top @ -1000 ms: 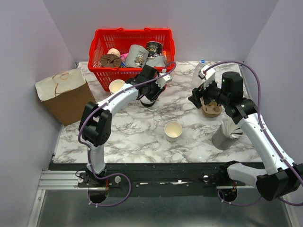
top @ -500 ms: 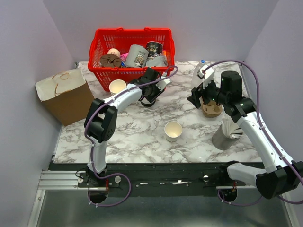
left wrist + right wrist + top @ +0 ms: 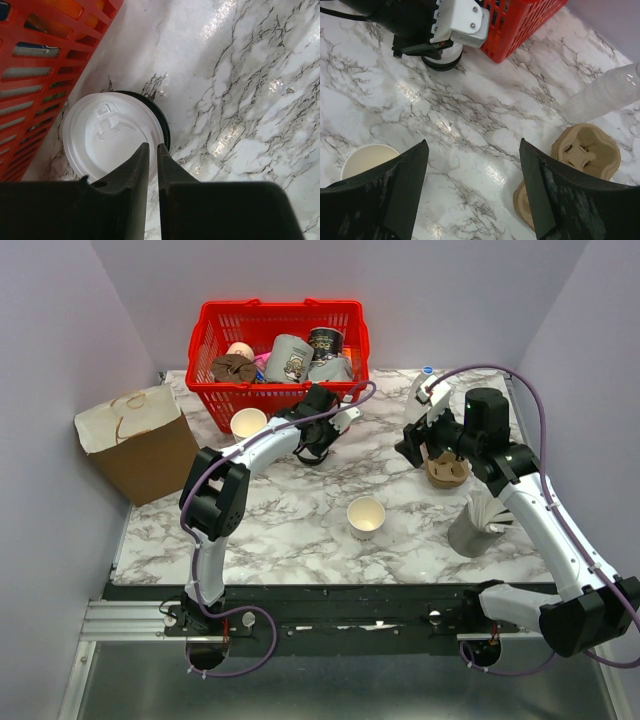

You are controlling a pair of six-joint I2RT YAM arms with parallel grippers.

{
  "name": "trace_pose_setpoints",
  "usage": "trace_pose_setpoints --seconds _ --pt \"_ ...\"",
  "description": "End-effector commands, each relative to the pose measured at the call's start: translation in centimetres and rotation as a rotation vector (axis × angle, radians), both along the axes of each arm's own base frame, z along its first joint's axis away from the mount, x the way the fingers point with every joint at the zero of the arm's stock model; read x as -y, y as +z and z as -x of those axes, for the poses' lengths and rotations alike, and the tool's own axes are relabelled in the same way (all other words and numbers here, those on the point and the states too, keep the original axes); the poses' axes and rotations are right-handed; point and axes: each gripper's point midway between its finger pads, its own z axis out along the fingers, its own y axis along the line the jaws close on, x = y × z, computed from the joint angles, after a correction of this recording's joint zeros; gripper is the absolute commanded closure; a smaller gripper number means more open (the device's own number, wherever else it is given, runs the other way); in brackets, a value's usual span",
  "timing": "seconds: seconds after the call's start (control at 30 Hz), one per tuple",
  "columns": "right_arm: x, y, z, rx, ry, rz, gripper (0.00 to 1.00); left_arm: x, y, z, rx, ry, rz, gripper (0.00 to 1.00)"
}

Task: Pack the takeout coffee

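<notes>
An open cream paper cup [image 3: 366, 515] stands mid-table; the right wrist view catches it at the lower left [image 3: 365, 160]. A white round lid [image 3: 112, 132] lies on a black lid [image 3: 164, 127] beside the red basket [image 3: 45, 80]. My left gripper [image 3: 152, 146] sits at this lid's near rim. Its jaws are pinched to a thin gap on that rim. From above, the left gripper [image 3: 318, 443] is just in front of the basket. My right gripper [image 3: 472, 142] hangs open over bare marble, between the cup and a cardboard cup carrier [image 3: 585, 150].
The red basket [image 3: 215, 340] at the back holds mugs and other items. A second paper cup [image 3: 246, 423] stands by its front left corner. A brown box [image 3: 140, 440] sits far left. A clear bottle and a grey holder [image 3: 475, 528] are on the right.
The left gripper's jaws have narrowed from partly open to a thin gap at the lid, and the left arm shifted slightly downward. The right arm barely moved.
</notes>
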Motion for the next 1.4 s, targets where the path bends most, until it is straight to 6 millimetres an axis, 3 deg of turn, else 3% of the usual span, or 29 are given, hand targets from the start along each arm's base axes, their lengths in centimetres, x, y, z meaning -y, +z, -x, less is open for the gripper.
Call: trace_pose_setpoints --seconds 0.0,0.17,0.27,0.4,0.47,0.67,0.8,0.87,0.9,0.93,1.0,1.1,1.37 --pt "-0.2 0.6 -0.1 0.014 0.017 -0.004 0.19 0.5 -0.2 0.1 -0.016 -0.009 0.005 0.85" --pt "-0.1 0.3 -0.1 0.011 0.017 -0.001 0.19 0.7 -0.4 0.3 -0.027 -0.020 0.009 0.90" --pt "-0.1 0.2 -0.2 0.011 0.016 0.001 0.19 0.7 -0.4 0.3 -0.030 -0.024 0.011 1.00" --pt "-0.1 0.6 -0.3 0.019 0.014 -0.002 0.19 0.9 0.3 0.4 -0.025 -0.044 0.021 1.00" --pt "-0.1 0.7 -0.3 0.019 0.013 -0.003 0.19 1.1 1.4 0.5 -0.013 -0.064 0.037 1.00" --pt "-0.1 0.7 -0.3 0.018 0.015 -0.003 0.19 1.1 9.3 1.2 0.117 -0.116 0.113 1.00" --pt "-0.4 0.7 -0.3 0.013 0.025 -0.008 0.19 0.6 10.9 2.7 0.116 -0.130 0.123 1.00" --pt "-0.5 0.6 -0.4 0.009 0.030 -0.012 0.19 0.4 10.4 2.9 0.098 -0.129 0.114 1.00" --pt "-0.6 0.6 -0.4 0.006 0.031 -0.016 0.19 0.4 9.4 2.9 0.080 -0.128 0.103 0.81" --pt "-0.7 0.6 -0.4 0.004 0.033 -0.021 0.19 0.4 8.8 2.7 0.074 -0.126 0.094 0.69" --pt "-0.9 0.9 -0.5 0.005 0.042 -0.029 0.19 0.6 7.1 2.1 0.046 -0.111 0.075 0.55" --pt "-0.9 1.2 -0.4 0.014 0.047 -0.024 0.19 1.2 5.2 1.3 -0.004 -0.097 0.059 0.52" --pt "-0.6 0.5 0.4 -0.003 0.053 -0.007 0.19 1.8 3.4 -1.3 -0.002 -0.028 0.038 0.52"
